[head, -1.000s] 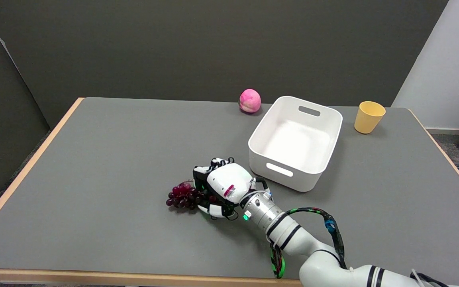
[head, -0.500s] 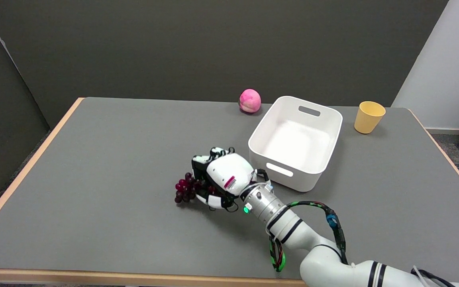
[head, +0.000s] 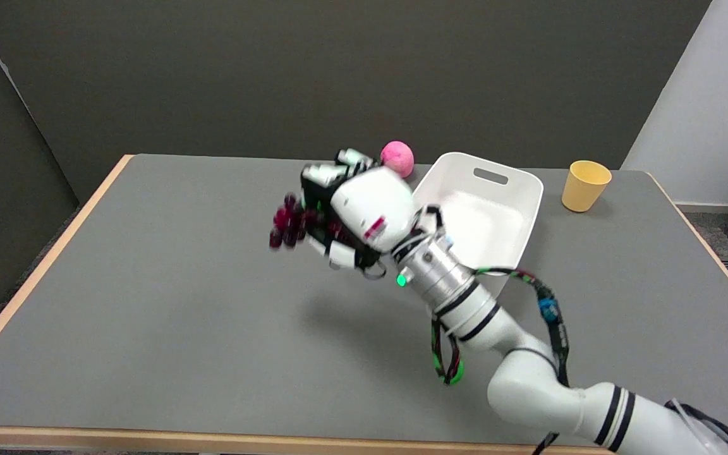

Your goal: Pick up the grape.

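Note:
A bunch of dark red grapes (head: 288,222) hangs in the air well above the grey table (head: 168,303), blurred by motion. My right hand (head: 354,212) grips the bunch from its right side, fingers curled around the part nearest the palm, so that part of the grapes is hidden. The loose end of the bunch sticks out to the left of the hand. The hand's shadow lies on the table below it.
A white bin (head: 487,208) stands just right of the hand, partly covered by my wrist. A pink peach (head: 399,157) sits behind the hand at the table's far edge. A yellow cup (head: 584,185) stands at the far right.
My right hand has risen from the table with the grapes in its grip, lifting them up and slightly nearer the camera. The bin, peach and cup have not moved.

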Motion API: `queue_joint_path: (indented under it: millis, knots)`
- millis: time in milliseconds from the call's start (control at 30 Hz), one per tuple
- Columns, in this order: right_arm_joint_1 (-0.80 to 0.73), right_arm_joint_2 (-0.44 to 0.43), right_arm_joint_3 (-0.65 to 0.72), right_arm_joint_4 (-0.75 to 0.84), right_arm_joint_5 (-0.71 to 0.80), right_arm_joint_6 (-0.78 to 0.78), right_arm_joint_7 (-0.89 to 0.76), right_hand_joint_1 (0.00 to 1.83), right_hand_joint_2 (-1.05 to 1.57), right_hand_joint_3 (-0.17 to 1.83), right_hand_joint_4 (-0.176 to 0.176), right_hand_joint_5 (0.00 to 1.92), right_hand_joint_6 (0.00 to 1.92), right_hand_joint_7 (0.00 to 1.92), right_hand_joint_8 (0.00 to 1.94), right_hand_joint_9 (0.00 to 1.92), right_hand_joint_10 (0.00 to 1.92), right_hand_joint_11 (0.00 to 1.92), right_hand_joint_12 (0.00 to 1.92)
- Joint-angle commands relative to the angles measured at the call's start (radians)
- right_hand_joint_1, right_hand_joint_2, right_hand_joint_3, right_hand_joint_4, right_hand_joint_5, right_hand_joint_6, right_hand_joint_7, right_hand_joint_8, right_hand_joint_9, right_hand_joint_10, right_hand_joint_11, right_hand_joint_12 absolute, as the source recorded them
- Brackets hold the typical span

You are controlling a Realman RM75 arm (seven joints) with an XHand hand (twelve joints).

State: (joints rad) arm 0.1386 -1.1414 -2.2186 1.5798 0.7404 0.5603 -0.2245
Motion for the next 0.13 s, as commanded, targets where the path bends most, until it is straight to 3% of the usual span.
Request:
queue_joint_path:
  millis: [33, 133]
  knots:
    - [0.005, 0.040, 0.398, 0.193, -0.059, -0.045, -0.217, 1.16, 1.10, 0.47, -0.176, 0.61, 1.60, 0.67, 1.64, 0.84, 1.79, 0.45, 1.92]
    - [-0.014, 0.055, 0.502, 0.167, 0.030, -0.061, -0.283, 1.16, 1.10, 0.46, -0.176, 0.61, 1.60, 0.67, 1.64, 0.85, 1.78, 0.47, 1.92]
